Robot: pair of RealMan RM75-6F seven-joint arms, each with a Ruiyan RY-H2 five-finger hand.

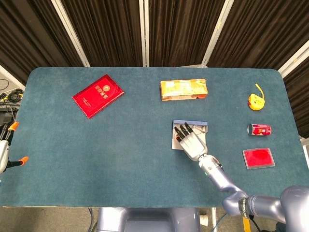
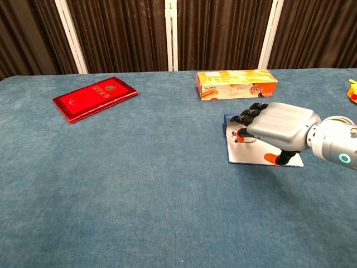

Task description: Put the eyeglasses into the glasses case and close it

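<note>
You see gold print on red booklet (image 1: 98,95) and printing on orange box (image 2: 236,84) right of booklet; none legible at this resolution.

on my head view the open glasses case (image 1: 190,129) lies near the middle of the surface (image 1: 120,159), with the eyeglasses (image 1: 197,129) in it. my right hand (image 1: 192,142) sits over the case's near part, fingers (image 1: 182,130) pointing toward the far edge. behind the case lies a long box (image 1: 183,90). far to the left lies a booklet (image 1: 98,95). well to the right, a tape measure (image 1: 256,101) lies farthest back, a can (image 1: 259,129) nearer, a flat card case (image 1: 259,158) nearest. my left hand (image 1: 5,150) is at the left edge.
</note>
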